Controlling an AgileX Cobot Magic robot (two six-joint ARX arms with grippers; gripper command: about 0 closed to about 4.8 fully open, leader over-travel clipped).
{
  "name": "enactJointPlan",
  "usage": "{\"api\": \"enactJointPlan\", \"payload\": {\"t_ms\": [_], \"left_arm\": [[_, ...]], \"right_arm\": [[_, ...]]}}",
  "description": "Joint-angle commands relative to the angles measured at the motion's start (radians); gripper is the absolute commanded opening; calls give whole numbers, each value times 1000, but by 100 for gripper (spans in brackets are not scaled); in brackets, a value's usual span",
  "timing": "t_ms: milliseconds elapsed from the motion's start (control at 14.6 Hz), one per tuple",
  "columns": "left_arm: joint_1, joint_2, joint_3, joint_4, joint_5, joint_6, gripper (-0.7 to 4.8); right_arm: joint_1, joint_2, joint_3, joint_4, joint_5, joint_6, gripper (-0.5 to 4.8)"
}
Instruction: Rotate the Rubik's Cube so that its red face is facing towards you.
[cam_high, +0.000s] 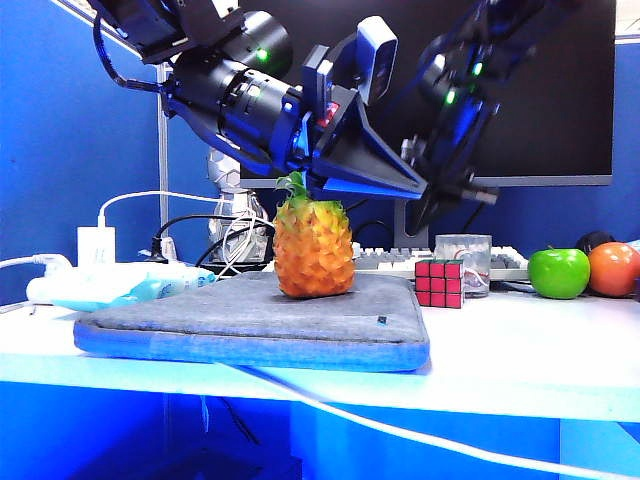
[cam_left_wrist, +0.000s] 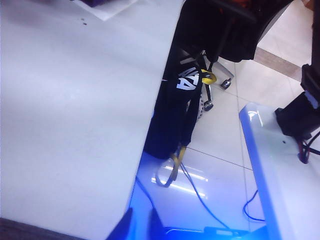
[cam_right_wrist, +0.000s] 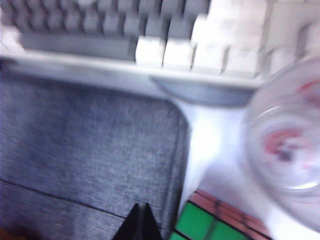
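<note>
Cube work looked nearly finished, judging by how things lay. Rubik's Cube (cam_high: 440, 283) sat on the white table (cam_high: 520, 360), touching or just beside the right edge of the grey pad (cam_high: 250, 320), near that pad's far right corner. Its red face (cam_high: 439, 283) pointed at the exterior camera; the green top (cam_right_wrist: 197, 225) showed in the right wrist view, with a strip of red beside it.

Judgement on the step: if any turn remained, it called for a light pinch on two opposite sides, a small lift clear of the pad edge, and a twist about the upright axis. A nudge risked knocking the glass cup (cam_high: 466, 262) standing just behind the cube. More likely the red face only needed checking, then the arm could back away upward.

Right gripper (cam_right_wrist: 142, 220) hung above the pad's right edge, next to the cube; jaws were pressed together to a point, nothing between them. The view was blurred.

Left gripper (cam_left_wrist: 141, 225) was held high to the right of the pineapple (cam_high: 312, 250) at the middle of the pad, jaws nearly closed with a slit between them, gripping nothing, its camera looking past the table edge to the floor.

Farther back lay a keyboard (cam_high: 385, 260), and near the right edge a green apple (cam_high: 558, 272).
</note>
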Motion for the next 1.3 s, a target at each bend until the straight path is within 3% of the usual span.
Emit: {"api": "enactJointPlan", "payload": {"t_ms": [68, 889, 1094, 1299], "left_arm": [[-2, -5, 4, 14, -11, 1, 50], [-2, -5, 4, -22, -17, 1, 50], [-2, -5, 4, -27, -17, 1, 50], [-2, -5, 4, -29, -18, 0, 50]], "right_arm": [[2, 30, 5, 10, -27, -2, -1], [3, 35, 5, -222, 30, -55, 0], [8, 16, 6, -105, -94, -69, -1], [9, 5, 54, -34, -14, -76, -1]]}}
